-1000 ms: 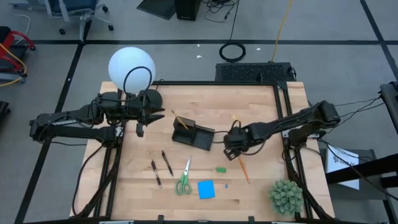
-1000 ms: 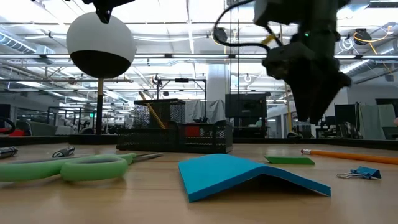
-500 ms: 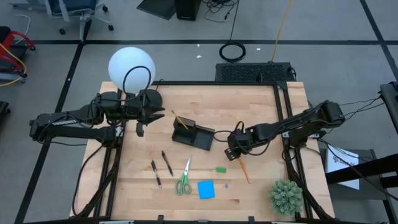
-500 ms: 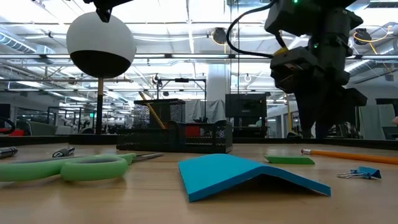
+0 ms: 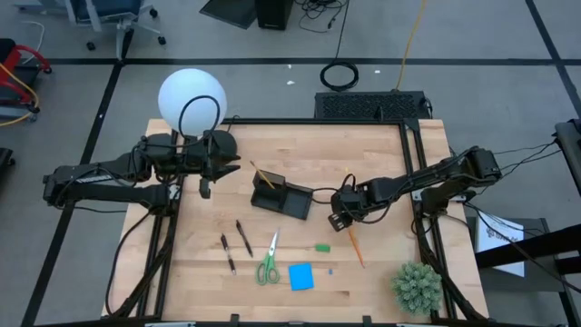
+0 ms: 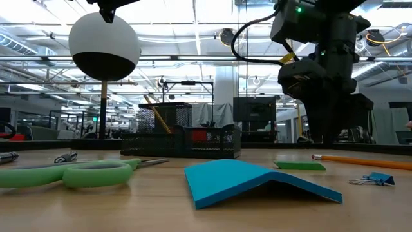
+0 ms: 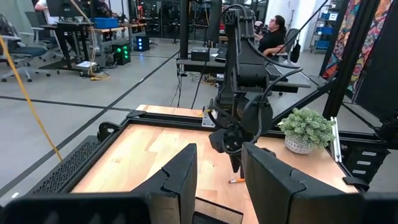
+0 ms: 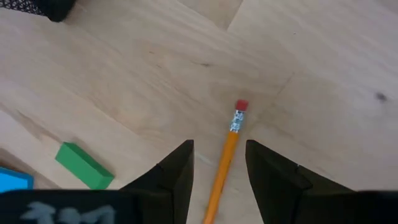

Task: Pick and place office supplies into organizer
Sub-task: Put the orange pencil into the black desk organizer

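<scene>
An orange pencil (image 5: pixel 355 245) lies flat on the table, its red eraser end (image 8: pixel 241 104) toward the organizer. My right gripper (image 5: pixel 338 221) points steeply down over that end. Its open fingers (image 8: pixel 177 174) stand on either side of the shaft (image 8: pixel 222 168) without touching it. The black organizer (image 5: pixel 283 195) stands mid-table with a wooden pencil (image 5: pixel 261 173) leaning out of its taller compartment. Two dark pens (image 5: pixel 235 245), green-handled scissors (image 5: pixel 268 262), a blue sticky pad (image 5: pixel 300 276) and a green eraser (image 5: pixel 321 246) lie nearer the front edge. My left gripper (image 7: pixel 219 180) waits open, raised at the far left.
A white globe lamp (image 5: pixel 191 98) stands at the far left corner beside my left arm. A green potted plant (image 5: pixel 418 286) sits at the near right corner. A small blue binder clip (image 6: pixel 373 179) lies near the eraser. Bare wood lies between the organizer and the pencil.
My right gripper has sunk a little toward the table over the orange pencil's eraser end and tipped more steeply downward. The pencil and the other items have stayed where they were.
</scene>
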